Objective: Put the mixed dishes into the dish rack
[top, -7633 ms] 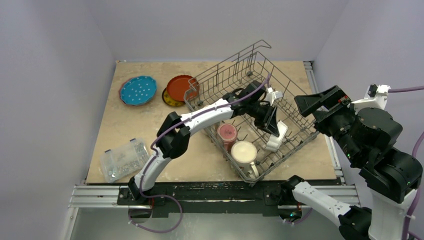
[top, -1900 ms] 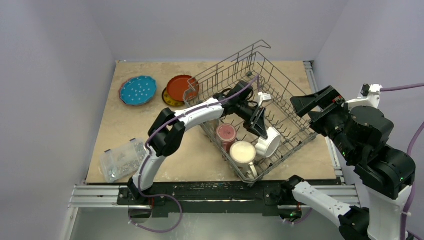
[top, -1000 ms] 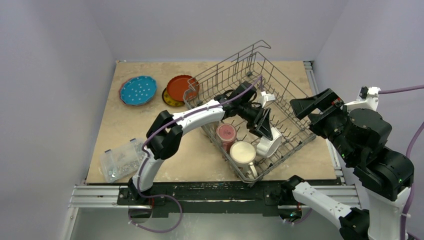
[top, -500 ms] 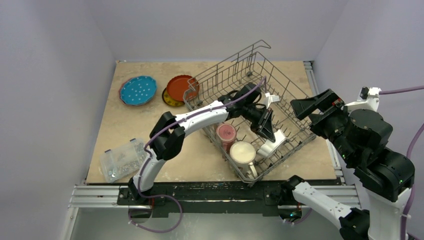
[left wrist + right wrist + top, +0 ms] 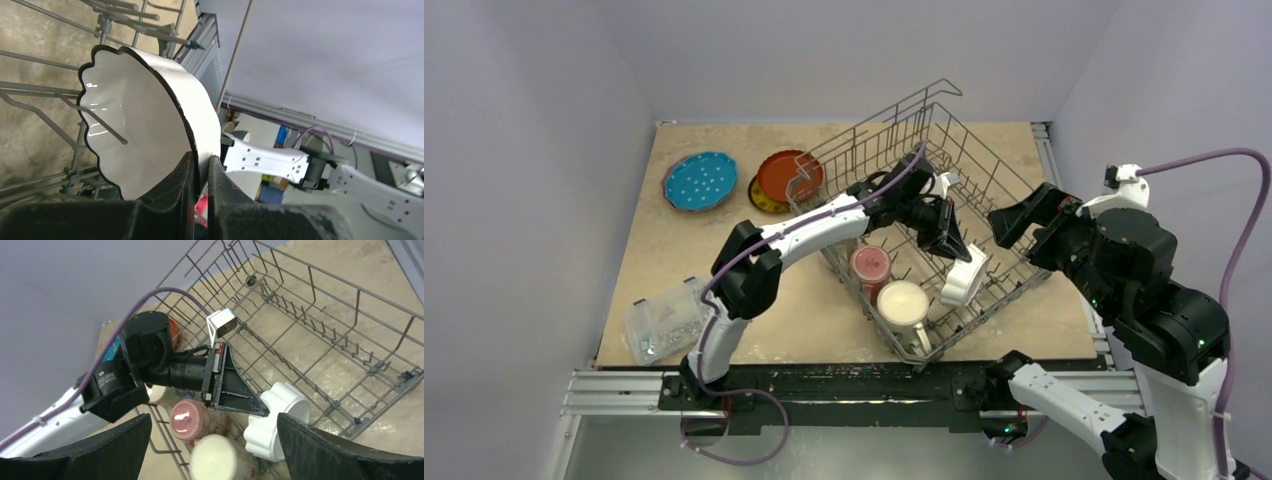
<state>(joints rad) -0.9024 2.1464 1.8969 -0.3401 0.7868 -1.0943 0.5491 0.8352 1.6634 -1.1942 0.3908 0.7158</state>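
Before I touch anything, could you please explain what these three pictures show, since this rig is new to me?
Two robot arms are bolted at the near edge of a table. One picture looks down from above and behind them; the other two come from cameras on each wrist. The left pincer is shut on the rim of a white fluted bowl, holding it tilted inside the grey wire dish rack. A maroon mug and a cream mug sit in the rack. The right pincer hangs open beside it, empty. Left of the rack lie a blue dotted plate, a red-orange plate over a yellow plate, and a clear box of small parts.
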